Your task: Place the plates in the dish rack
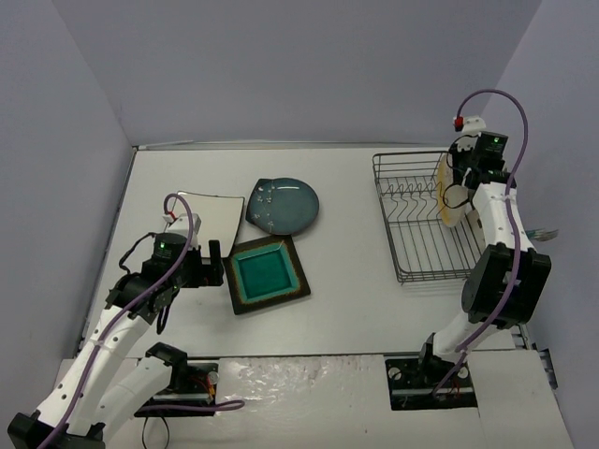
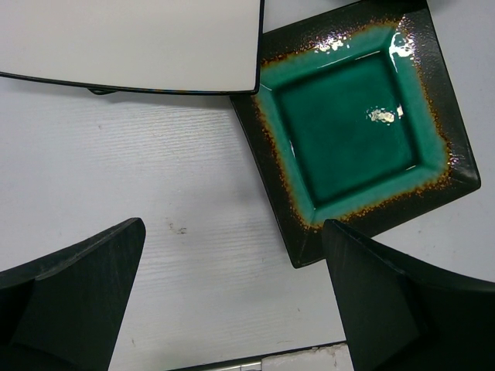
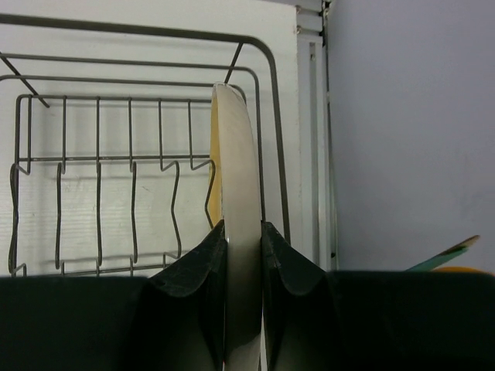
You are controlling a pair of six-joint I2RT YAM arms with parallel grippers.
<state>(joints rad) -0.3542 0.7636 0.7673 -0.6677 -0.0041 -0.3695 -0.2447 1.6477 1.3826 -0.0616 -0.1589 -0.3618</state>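
Observation:
My right gripper (image 1: 460,187) is shut on the rim of the round cream-and-yellow plate (image 1: 447,194), held on edge over the right end of the black wire dish rack (image 1: 412,217). In the right wrist view the plate (image 3: 238,193) stands edge-on between my fingers (image 3: 193,270), above the rack's prongs (image 3: 116,178). My left gripper (image 1: 214,257) is open and empty, low over the table just left of the black square plate with a teal centre (image 1: 267,273). That plate (image 2: 356,131) and the white square plate (image 2: 131,42) show in the left wrist view. The teal-blue plate (image 1: 283,206) lies flat.
The white square plate (image 1: 208,217) lies behind my left gripper, its corner over the black square plate's corner. Grey walls close in on the left, back and right. A utensil handle (image 3: 445,255) shows right of the rack.

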